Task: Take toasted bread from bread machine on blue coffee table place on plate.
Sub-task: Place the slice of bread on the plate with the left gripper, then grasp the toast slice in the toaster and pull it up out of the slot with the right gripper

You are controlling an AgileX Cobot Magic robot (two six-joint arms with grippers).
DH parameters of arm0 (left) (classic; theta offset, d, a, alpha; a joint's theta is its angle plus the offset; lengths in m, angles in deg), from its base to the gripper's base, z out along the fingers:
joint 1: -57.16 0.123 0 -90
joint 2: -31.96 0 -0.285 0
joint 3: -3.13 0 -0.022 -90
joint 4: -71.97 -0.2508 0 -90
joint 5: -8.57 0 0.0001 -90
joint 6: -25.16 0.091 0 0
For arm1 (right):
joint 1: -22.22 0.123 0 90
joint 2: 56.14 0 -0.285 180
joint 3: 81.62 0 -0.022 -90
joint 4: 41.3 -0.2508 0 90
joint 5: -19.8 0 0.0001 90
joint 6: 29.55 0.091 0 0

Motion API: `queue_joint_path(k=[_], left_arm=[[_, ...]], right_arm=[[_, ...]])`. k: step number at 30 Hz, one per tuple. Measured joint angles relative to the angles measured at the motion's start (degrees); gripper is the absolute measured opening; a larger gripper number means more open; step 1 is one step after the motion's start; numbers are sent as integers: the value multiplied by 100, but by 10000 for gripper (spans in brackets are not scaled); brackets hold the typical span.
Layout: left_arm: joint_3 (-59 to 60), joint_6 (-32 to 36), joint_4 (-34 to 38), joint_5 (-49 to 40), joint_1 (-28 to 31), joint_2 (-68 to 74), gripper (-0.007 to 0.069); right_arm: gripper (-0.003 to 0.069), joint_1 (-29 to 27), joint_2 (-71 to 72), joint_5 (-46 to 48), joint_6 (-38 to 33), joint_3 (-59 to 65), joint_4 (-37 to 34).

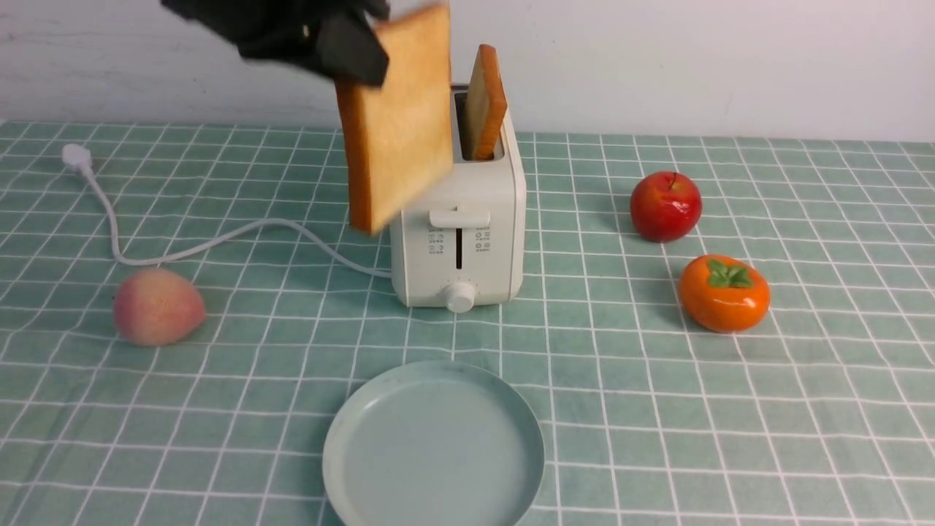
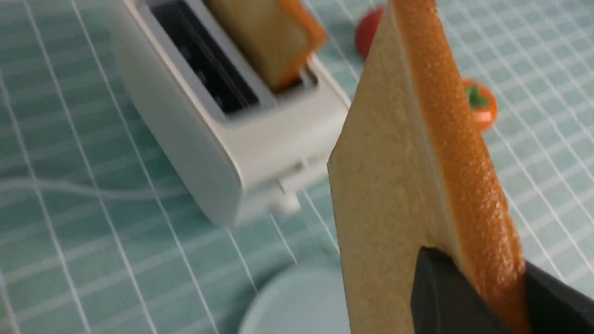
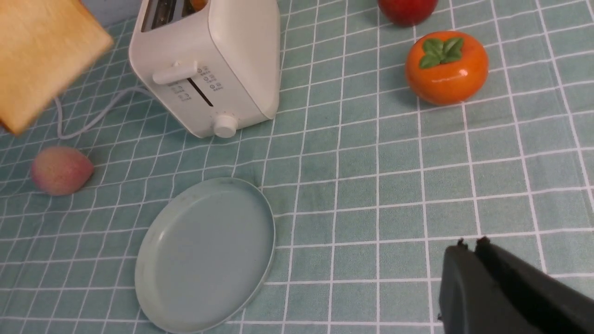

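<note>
My left gripper [image 1: 358, 55] is shut on one slice of toasted bread [image 1: 398, 124] and holds it in the air, left of and above the bread machine [image 1: 467, 241]. In the left wrist view the black fingers [image 2: 445, 297] pinch that slice [image 2: 408, 185] across its crust. A second slice [image 1: 485, 102] stands in the machine's right slot; the left slot [image 2: 204, 65] is empty. The plate [image 1: 434, 446] lies empty on the blue coffee table [image 1: 657, 409], in front of the machine. My right gripper [image 3: 471, 246] is shut and empty, well above the cloth, right of the plate [image 3: 204, 255].
A red apple [image 1: 665, 206] and an orange persimmon [image 1: 724, 292] sit right of the machine. A pink peach [image 1: 157, 305] lies at the left. The white cord [image 1: 182, 245] runs left from the machine to its plug [image 1: 76, 155]. A white wall stands behind.
</note>
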Motion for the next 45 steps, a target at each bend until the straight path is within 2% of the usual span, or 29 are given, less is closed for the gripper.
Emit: queue_joint_path(k=[4, 11, 16, 20, 22, 27, 28, 31, 33, 35, 36, 38, 41, 42, 43, 44, 45], left_arm=[[1144, 354, 686, 55, 0, 41, 88], [2791, 538, 1356, 1386, 12, 183, 88], [3146, 648, 1927, 1626, 12, 647, 88], [3146, 436, 2015, 1785, 19, 877, 88], [3148, 314, 1950, 1838, 19, 931, 88], [3153, -177, 1136, 1931, 19, 1057, 104], [3153, -294, 825, 1931, 19, 1057, 139], [3153, -420, 478, 1867, 19, 1057, 220], [3147, -485, 171, 1565, 19, 1057, 324], [3095, -509, 37, 1391, 19, 1057, 356], [3019, -595, -80, 1214, 19, 1039, 376], [2991, -724, -154, 1151, 19, 998, 375], [2954, -1013, -584, 1075, 19, 589, 291], [2954, -1133, -800, 1054, 19, 238, 209], [2954, -1211, -912, 1048, 19, 36, 162], [2954, -1211, -964, 1042, 19, -15, 149], [2954, -1299, -1119, 1034, 19, -384, 60]], right_arm=[[33, 0, 0, 0, -4, 0, -55], [36, 0, 0, 0, -4, 0, -149], [38, 0, 0, 0, -4, 0, -154], [39, 0, 0, 0, -4, 0, -154], [39, 0, 0, 0, -4, 0, -154], [39, 0, 0, 0, -4, 0, -154], [41, 0, 0, -2, -4, 0, -182], [44, 0, -7, -151, -4, -7, -309], [47, 0, -229, -235, -214, -256, -585], [48, 0, -410, -114, -319, -507, -690], [51, 0, -902, 238, -421, -974, -777], [52, 0, -1188, 459, -447, -1249, -777], [53, 4, -2079, 1128, -496, -2161, -766], [54, 4, -2398, 1261, -507, -2480, -766], [54, 4, -2587, 1294, -520, -2648, -766], [54, 4, -2623, 1294, -519, -2690, -766], [54, 4, -2860, 1295, -535, -3011, -760]])
